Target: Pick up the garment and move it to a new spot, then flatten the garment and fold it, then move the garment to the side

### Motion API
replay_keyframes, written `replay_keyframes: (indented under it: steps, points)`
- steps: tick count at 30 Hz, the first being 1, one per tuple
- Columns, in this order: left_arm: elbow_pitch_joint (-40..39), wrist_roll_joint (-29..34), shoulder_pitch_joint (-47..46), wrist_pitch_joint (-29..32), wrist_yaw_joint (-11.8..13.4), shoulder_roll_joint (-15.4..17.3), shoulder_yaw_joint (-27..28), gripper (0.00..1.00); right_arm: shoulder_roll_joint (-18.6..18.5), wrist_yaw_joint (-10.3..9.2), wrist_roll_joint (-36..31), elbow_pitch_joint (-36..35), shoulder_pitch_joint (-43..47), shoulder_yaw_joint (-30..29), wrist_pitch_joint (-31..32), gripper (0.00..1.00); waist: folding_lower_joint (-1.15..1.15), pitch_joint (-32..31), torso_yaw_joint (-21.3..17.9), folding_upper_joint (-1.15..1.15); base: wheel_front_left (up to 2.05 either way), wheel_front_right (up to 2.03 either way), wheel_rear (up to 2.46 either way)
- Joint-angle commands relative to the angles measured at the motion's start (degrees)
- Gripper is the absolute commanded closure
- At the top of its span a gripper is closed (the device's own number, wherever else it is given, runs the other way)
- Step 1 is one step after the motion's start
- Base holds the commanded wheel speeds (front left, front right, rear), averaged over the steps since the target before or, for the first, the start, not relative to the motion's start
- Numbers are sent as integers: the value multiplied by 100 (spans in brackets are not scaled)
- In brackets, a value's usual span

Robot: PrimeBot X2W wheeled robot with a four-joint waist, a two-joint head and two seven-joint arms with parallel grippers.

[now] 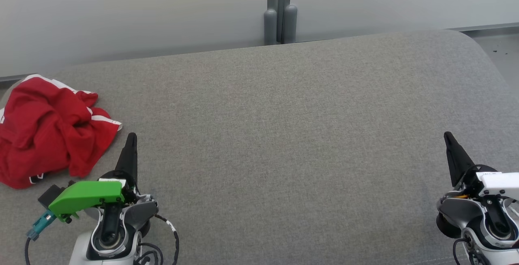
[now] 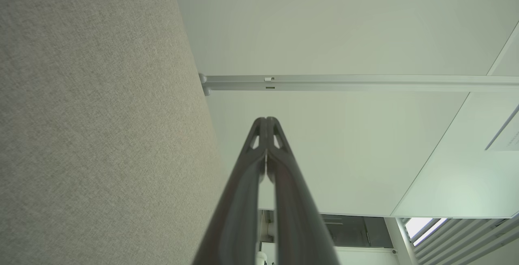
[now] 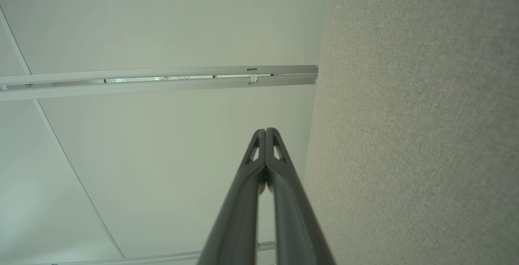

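Grey fabric surface (image 1: pixel 284 135) bearing crumpled red garment (image 1: pixel 48 131)

The light is bright, soft and even in all three views, and nothing gives a hard shadow. In the head view the grey fabric surface (image 1: pixel 284 135) is sharp enough to show its weave, and it becomes a little lighter toward the right side. The red garment (image 1: pixel 48 135) has strong colour, with dark shade inside its folds and a thin shadow under its lower edge. The left gripper (image 1: pixel 131 137) leaves only a faint shadow on the fabric. Both wrist views are paler, with a greenish tint. There the seams in the pale wall (image 3: pixel 162 155) curve toward the edges, and the dark fingers (image 2: pixel 243 200) lose focus near the bottom. A small window patch (image 2: pixel 421 225) is overexposed.
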Motion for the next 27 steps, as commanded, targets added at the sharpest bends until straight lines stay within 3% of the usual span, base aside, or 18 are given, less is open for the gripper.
replay_keyframes:
  steps: [1, 27]
  points:
    - [-24, -29, -44, 8, -25, 28, 14, 100, -23, 5, 15, -18, 93, 5, -30, 100, 0, 0, 0, 0, 0, 0, 0]
    - [-25, -28, -43, 8, -25, 28, 14, 100, -54, 5, 53, -29, 95, 43, -49, 100, 0, 0, 0, 0, 0, 0, 0]
